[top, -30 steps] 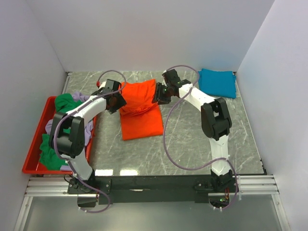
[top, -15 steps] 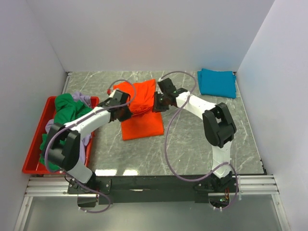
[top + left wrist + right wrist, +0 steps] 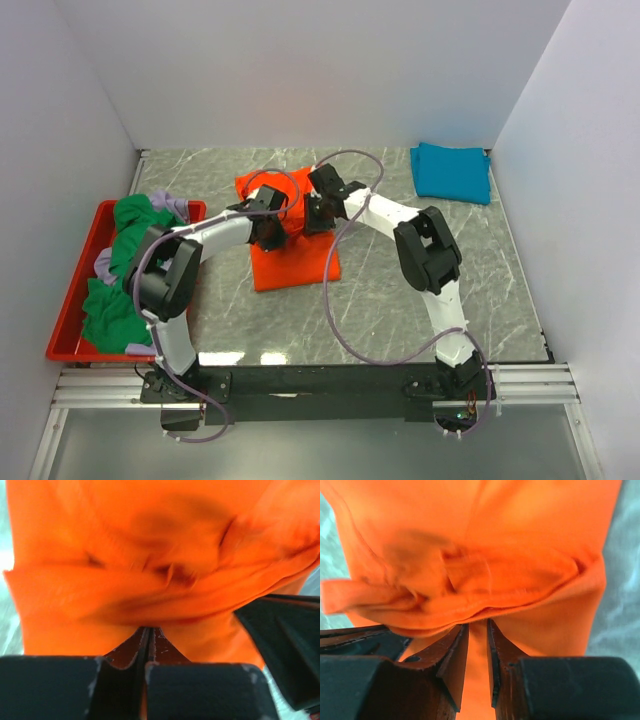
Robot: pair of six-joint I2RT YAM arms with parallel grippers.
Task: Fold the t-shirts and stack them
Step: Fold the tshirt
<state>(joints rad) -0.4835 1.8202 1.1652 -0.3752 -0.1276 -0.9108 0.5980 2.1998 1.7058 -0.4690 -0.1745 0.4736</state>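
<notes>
1. Heads up on what you can't see: from the top camera both wrists sit right over the far half of the orange t-shirt [image 3: 298, 262], so the fingers themselves are hidden there. Both wrist shots are so close, and a bit blurry, that orange cloth fills nearly the whole frame.
2. Your left gripper [image 3: 272, 230]: in its wrist view the fingers [image 3: 127, 651] are pressed tight together, with the tips buried under a bunched fold of the shirt. It looks like a pinch on a thin bit of cloth, but the exact spot is covered by the fold.
3. Your right gripper [image 3: 312, 214]: the fingers [image 3: 452, 652] stand just a slit apart, with orange fabric showing between them, but it isn't clamped on the shirt's edge. The two grippers are just beside each other; each one's dark body pokes into the other's wrist view.
4. The shirt lies mid-table [image 3: 400, 285], a little left of centre. Its long axis runs near to far, tilted slightly. The near end lies flat, the middle is bunched up around the grippers. Collar or hem? Can't tell which end is which.
5. A folded teal-blue t-shirt [image 3: 452, 172] sits in the far right corner, well apart. The red tray [image 3: 62, 330] on the left holds a crumpled green t-shirt [image 3: 135, 222] and a lavender t-shirt [image 3: 172, 204], partly hidden by your left arm.
</notes>
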